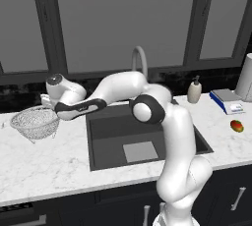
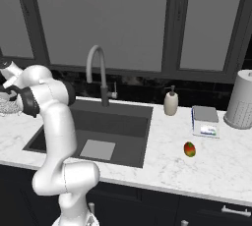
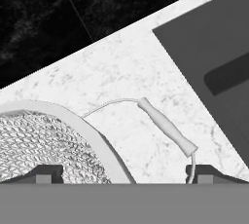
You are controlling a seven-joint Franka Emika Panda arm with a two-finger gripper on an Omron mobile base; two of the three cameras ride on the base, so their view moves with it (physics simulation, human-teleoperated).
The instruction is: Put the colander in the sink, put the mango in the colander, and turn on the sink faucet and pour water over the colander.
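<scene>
Your items, left to right: colander [image 1: 34,121] on the counter [image 1: 49,161] left of the sink [image 1: 142,136]; gripper [image 3: 121,172] above its handle [image 3: 166,126], fingers spread, grasping nothing; faucet [image 1: 139,62]; mango [image 1: 236,126] far right.

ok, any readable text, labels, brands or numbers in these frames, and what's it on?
No text reads in any view.
Kitchen scale: its front panel carries small blue and dark marks, too small and blurred to read.
Soap pump bottle: no label visible.
White canister: dotted pattern, no writing.
</scene>
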